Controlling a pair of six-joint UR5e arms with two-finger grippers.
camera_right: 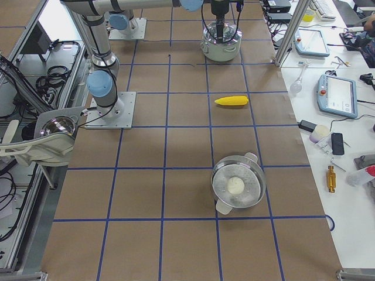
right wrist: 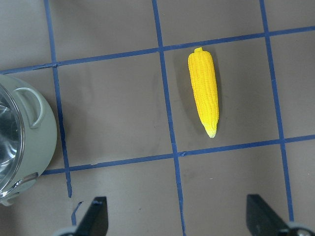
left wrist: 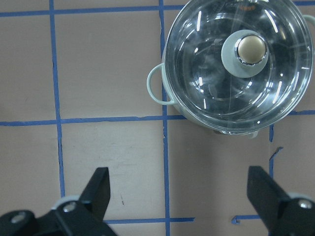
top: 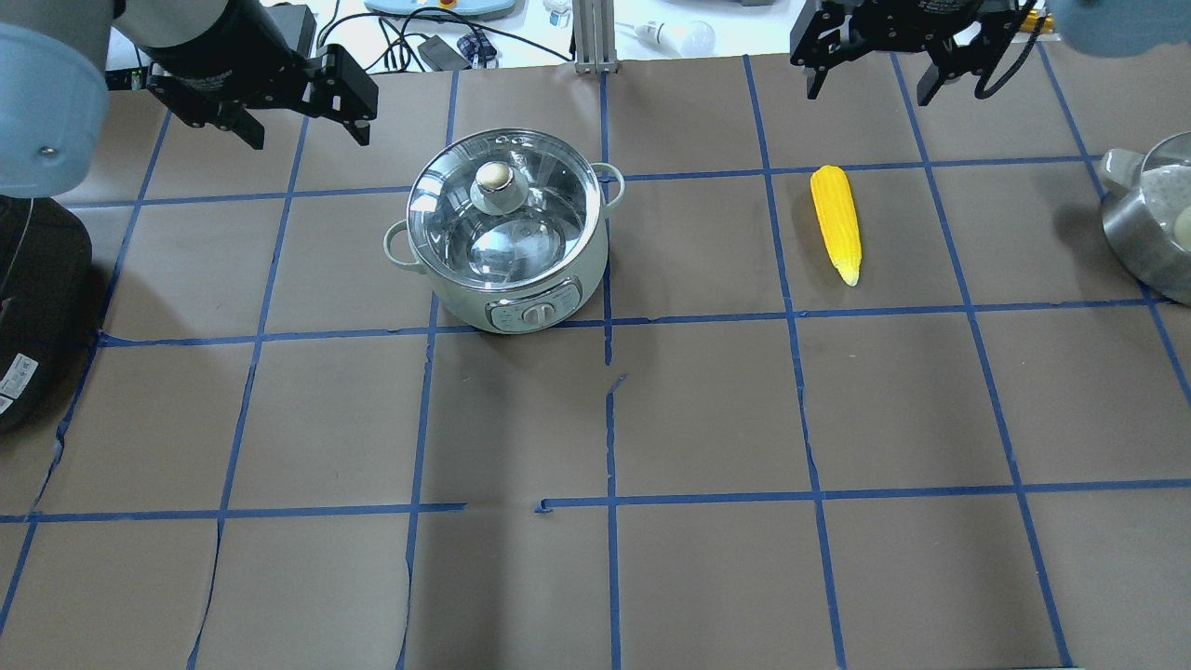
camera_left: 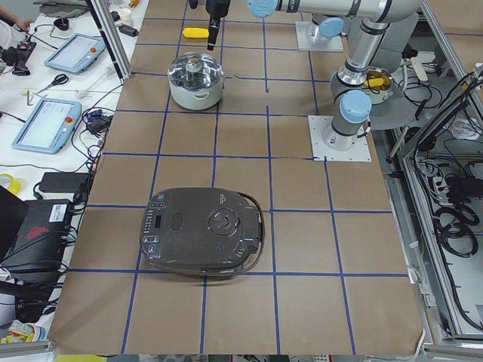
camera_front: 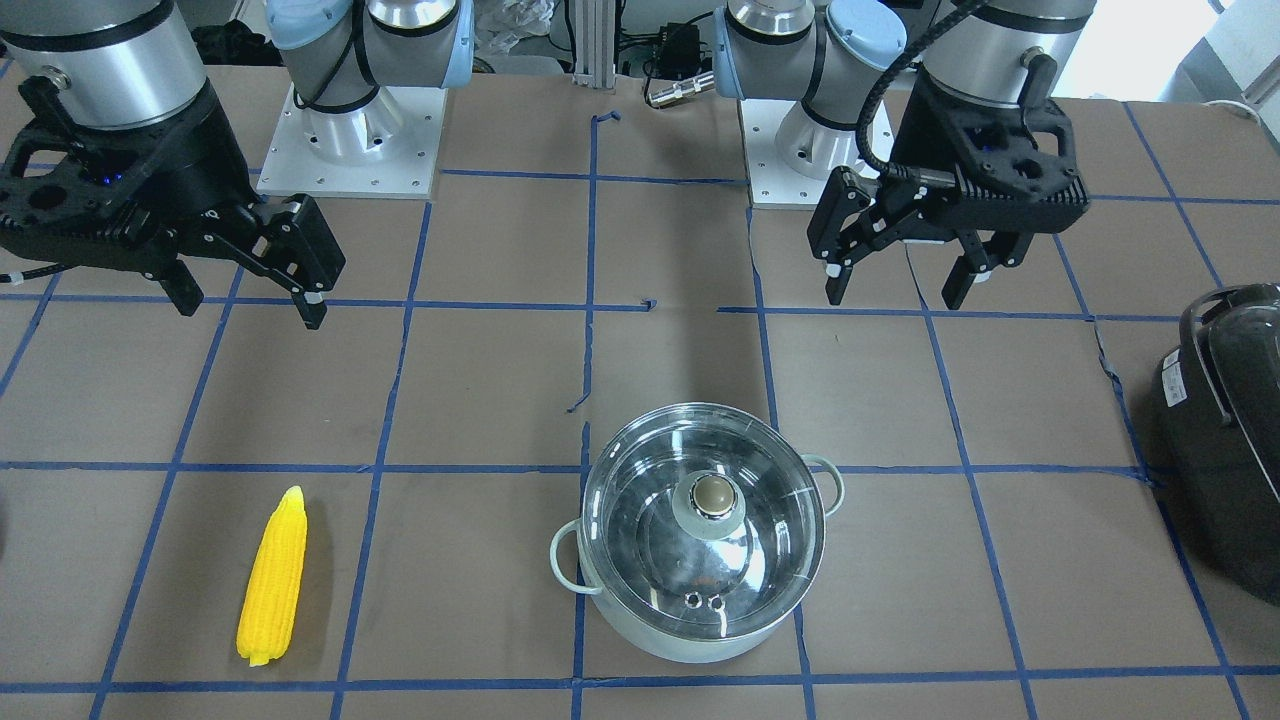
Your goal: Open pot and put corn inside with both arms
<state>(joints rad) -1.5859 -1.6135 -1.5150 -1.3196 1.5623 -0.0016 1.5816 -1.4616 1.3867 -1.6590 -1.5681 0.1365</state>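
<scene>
The mint-green pot [camera_front: 640,625] stands on the table with its glass lid [camera_front: 760,560] on and the round knob [camera_front: 712,497] on top. It also shows in the overhead view [top: 456,296] and the left wrist view [left wrist: 236,64]. The yellow corn [camera_front: 273,577] lies flat on the table, apart from the pot, and also shows in the overhead view [top: 836,223] and the right wrist view [right wrist: 204,98]. My left gripper [camera_front: 895,295] hangs open and empty above the table beside the pot. My right gripper [camera_front: 250,305] hangs open and empty near the corn.
A bulky black appliance [top: 28,307] sits at the table's end on my left. A steel pan [top: 1149,223] with a white lump in it sits at the end on my right. Blue tape lines grid the brown table.
</scene>
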